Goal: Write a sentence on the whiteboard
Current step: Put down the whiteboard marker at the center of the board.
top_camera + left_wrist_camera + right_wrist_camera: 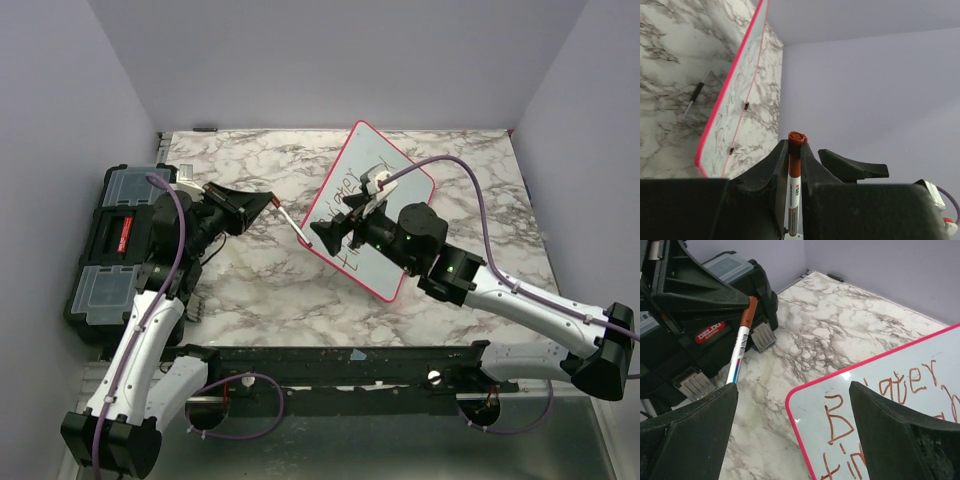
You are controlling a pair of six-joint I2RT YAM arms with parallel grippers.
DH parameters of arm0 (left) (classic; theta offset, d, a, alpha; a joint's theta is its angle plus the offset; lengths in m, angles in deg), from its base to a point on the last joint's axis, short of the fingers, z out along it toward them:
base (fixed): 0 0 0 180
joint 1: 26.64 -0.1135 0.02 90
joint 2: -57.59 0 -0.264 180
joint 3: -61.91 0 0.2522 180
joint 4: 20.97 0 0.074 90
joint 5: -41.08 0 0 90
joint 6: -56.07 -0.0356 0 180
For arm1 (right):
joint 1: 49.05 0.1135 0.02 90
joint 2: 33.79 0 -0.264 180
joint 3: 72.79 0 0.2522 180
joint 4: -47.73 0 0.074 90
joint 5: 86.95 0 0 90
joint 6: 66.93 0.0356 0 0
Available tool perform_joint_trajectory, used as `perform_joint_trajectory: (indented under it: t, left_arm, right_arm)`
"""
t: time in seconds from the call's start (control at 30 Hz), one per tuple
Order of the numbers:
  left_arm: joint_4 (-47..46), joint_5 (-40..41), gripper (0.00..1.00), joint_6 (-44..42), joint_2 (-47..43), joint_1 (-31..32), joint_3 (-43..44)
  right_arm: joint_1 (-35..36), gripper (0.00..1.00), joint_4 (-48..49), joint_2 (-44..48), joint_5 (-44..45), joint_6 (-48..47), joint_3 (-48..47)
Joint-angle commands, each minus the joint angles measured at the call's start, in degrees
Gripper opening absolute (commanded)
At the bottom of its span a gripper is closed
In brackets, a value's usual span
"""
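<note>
Far left, at the table's edge: black toolbox (110, 240). Just beside it: left gripper (795, 147), clenched on an orange-capped marker (794, 185). Right of centre: whiteboard (365, 150), lying askew, bearing the sentence (900, 390), partly hidden from above by the right arm. Over its corner: right gripper (795, 435), released, jaws wide. Surface: marble-patterned table (250, 285). Room: lilac walls (300, 60).

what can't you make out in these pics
Sentence: top external, the right arm covers most of it; right wrist, cut by the frame edge and a right end effector finger.
Marker, white end: right wrist, behind a finger.
Toolbox label: top external, too small.
</note>
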Motion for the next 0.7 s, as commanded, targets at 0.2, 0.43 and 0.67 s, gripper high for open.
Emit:
perform_joint_trajectory:
  t: [0.2, 0.43, 0.67]
  left_arm:
    - [14.6, -2.6, 0.00, -16.2, 1.7, -5.2, 7.9]
    - [25.8, -1.8, 0.00, -27.4, 6.4, -5.5, 13.9]
    - [30.5, 1.7, 0.00, -34.2, 8.3, -5.5, 12.5]
  right_arm:
    - [0.0, 1.00, -3.6, 2.2, 15.6, 1.4, 0.7]
    - [-0.2, 1.00, -5.6, 2.2, 19.6, 1.8, 0.6]
    - [-0.2, 1.00, -6.1, 1.4, 26.1, 2.0, 1.6]
